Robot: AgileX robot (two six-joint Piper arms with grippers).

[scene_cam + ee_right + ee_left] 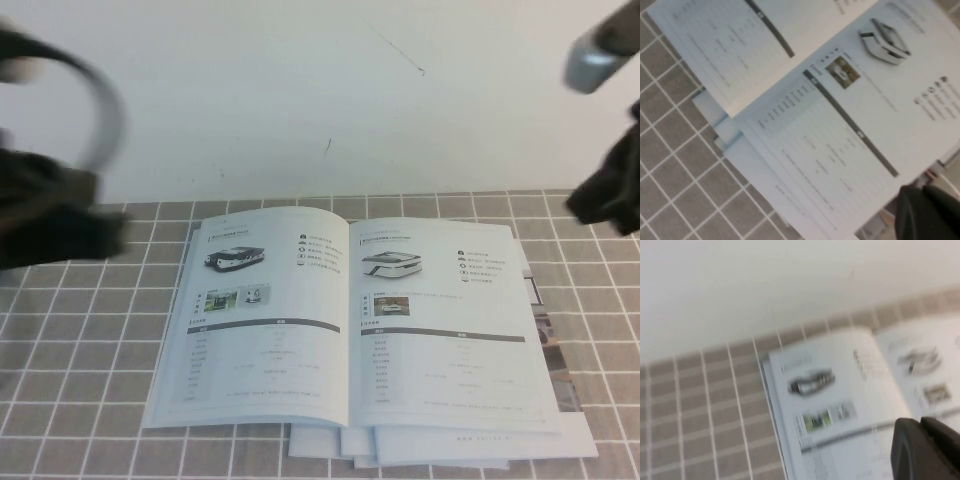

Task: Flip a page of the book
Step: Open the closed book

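The book (350,320) lies open and flat on the tiled table, on top of other white booklets. Its left leaf (260,310) and right leaf (440,320) each show a machine photo above a grey-headed table; I cannot tell which one is the page. My left gripper (105,235) hangs blurred above the table, left of the book, with its fingers together and empty (920,427). My right gripper (585,210) is raised off the book's far right corner, shut and empty (922,192). Neither gripper touches the book.
Other white booklets (440,448) stick out under the book's near and right edges. A white wall (320,90) stands right behind the table. Grey tiled table surface (80,380) lies bare to the left of the book.
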